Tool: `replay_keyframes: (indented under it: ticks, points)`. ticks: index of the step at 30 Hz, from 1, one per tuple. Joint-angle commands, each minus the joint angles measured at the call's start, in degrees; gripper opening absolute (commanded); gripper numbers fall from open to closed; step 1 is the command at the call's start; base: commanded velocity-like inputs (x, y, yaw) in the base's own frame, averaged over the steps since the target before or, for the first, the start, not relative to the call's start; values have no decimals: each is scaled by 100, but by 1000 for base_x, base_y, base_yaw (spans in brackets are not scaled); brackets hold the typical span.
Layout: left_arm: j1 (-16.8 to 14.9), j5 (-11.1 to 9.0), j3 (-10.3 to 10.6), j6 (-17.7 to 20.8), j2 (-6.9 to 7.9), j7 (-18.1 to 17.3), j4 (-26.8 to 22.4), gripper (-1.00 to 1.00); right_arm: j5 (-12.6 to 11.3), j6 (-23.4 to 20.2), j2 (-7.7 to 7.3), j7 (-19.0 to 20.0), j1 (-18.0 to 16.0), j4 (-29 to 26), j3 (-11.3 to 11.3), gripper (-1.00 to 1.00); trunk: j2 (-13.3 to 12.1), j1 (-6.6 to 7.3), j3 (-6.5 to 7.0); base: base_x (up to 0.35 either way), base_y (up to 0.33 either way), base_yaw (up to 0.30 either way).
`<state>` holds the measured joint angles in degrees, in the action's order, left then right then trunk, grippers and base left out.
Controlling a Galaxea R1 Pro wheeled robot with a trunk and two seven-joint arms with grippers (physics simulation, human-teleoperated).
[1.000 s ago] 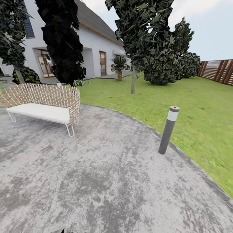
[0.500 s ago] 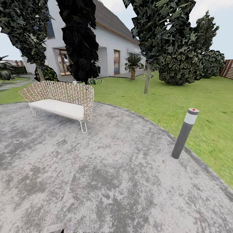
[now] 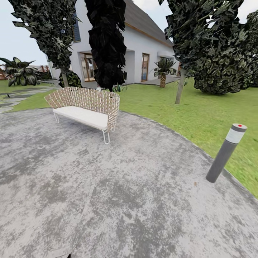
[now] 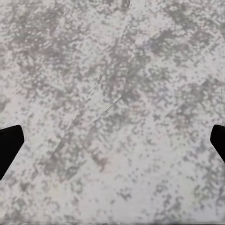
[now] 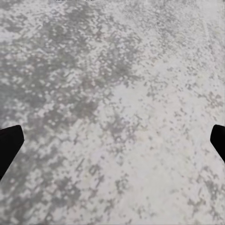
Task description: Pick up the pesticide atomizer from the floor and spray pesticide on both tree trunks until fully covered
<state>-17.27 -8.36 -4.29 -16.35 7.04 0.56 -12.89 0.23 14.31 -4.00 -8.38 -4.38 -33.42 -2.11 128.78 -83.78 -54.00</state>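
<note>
Both grippers are hanging wide open and empty over mottled grey paving: left gripper (image 4: pixel 112 145), right gripper (image 5: pixel 112 145), neither nearer to anything graspable. The atomizer is not showing. Ahead are standing one wicker bench (image 3: pixel 86 107), one bollard light (image 3: pixel 226 152), and one slim tree trunk (image 3: pixel 180 89) on the lawn (image 3: pixel 200 114).

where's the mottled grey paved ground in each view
Head view: the mottled grey paved ground fills the lower half, below the woven wicker bench.
Left wrist view: it spreads between the open left tool's tips.
Right wrist view: the same under the open right tool.
Shared landmark: the blotchy grey paving itself.
</note>
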Motion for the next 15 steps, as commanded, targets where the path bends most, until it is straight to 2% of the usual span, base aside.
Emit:
replay_keyframes:
  ticks: [1,11,15]
  points:
    - [-5,-34,-2,-17,-1,-4,6,100,3,11,-1,-39,-1,2,-37,100,2,1,-10,0,0,263]
    - [-5,26,72,-16,-22,-12,-1,100,5,10,14,-32,-1,-1,-69,100,2,1,-61,1,0,260]
    - [-5,13,40,-17,-12,-12,1,100,4,10,14,-32,-1,-5,-70,100,2,1,-77,122,0,266]
